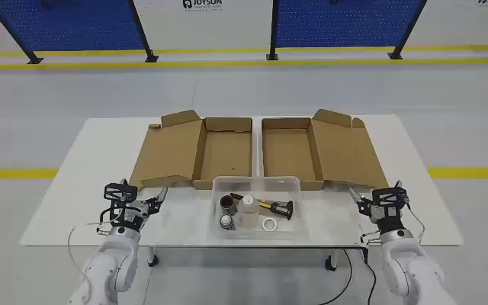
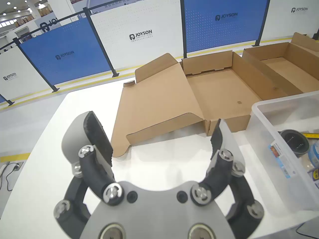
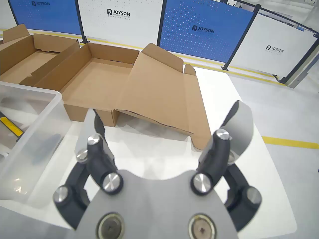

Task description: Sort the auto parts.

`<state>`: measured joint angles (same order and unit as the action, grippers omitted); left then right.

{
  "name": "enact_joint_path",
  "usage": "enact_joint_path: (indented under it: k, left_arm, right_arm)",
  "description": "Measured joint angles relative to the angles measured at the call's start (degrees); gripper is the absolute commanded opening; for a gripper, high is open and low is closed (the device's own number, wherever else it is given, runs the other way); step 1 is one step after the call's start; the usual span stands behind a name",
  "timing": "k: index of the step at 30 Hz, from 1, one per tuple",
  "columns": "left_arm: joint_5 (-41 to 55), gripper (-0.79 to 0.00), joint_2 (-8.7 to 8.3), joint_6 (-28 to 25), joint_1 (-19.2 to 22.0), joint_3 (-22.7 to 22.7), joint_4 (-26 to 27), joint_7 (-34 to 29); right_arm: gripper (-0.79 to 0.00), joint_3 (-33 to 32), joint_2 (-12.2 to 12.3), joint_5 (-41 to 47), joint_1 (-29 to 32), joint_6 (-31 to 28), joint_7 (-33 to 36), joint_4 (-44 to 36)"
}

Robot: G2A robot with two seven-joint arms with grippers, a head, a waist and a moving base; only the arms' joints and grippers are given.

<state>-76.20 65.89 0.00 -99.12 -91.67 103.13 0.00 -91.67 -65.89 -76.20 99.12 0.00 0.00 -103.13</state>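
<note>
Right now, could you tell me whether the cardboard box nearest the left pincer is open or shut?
Open: the box has its lid folded out sideways, and its bare floor shows.

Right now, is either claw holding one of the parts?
No, the left gripper and the right gripper are both open and hold nothing.
</note>
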Motion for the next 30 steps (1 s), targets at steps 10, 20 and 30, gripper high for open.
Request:
enact_joint_path:
  k: [10,20,30]
  left_arm:
    - [0.0,0.000,0.00,0.0,0.0,0.0,0.0,0.0]
    - [-0.9,0.000,0.00,-1.6,2.0,0.2,1.1,-0.3]
    - [7.6,0.000,0.50,-11.6,8.8,5.6,5.4,-5.0]
  right_arm:
    - [0.000,0.0,0.0,0.0,0.0,0.0,0.0,0.0]
    - [0.000,0.0,0.0,0.0,0.0,0.0,0.0,0.0]
    - [0.000,0.0,0.0,0.0,0.0,0.0,0.0,0.0]
